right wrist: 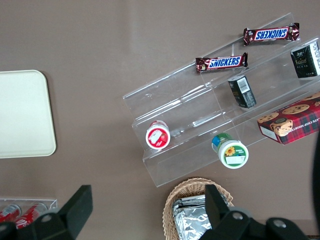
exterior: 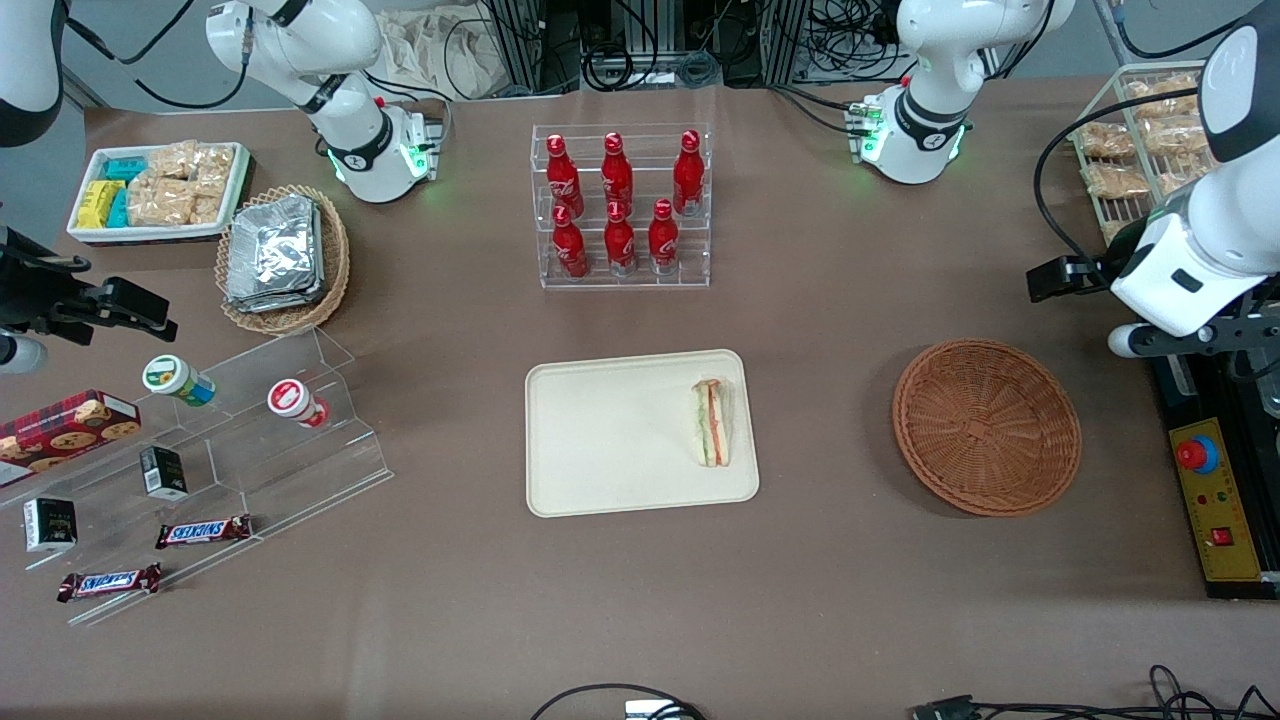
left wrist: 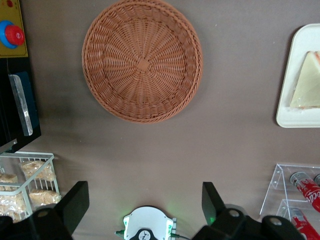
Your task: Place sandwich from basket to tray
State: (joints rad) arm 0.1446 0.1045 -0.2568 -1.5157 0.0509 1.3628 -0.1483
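The sandwich (exterior: 711, 424) lies on the cream tray (exterior: 600, 440), near the tray edge that faces the basket; its orange and green filling shows along one side. The wrist view shows the sandwich (left wrist: 307, 85) at the rim of the tray (left wrist: 300, 117). The reddish-brown wicker basket (exterior: 987, 427) (left wrist: 142, 60) stands apart from the tray with nothing in it. My left gripper (exterior: 1052, 280) (left wrist: 145, 192) hangs high over the table, off the basket toward the working arm's end. It is open, with only table and the white base of another arm showing between its fingers.
A clear rack of red bottles (exterior: 622, 205) stands farther from the front camera than the tray. A wire rack of bagged snacks (exterior: 1140, 140) and a control box with a red button (exterior: 1210, 500) are at the working arm's end. An acrylic snack stand (exterior: 200, 440) sits toward the parked arm's end.
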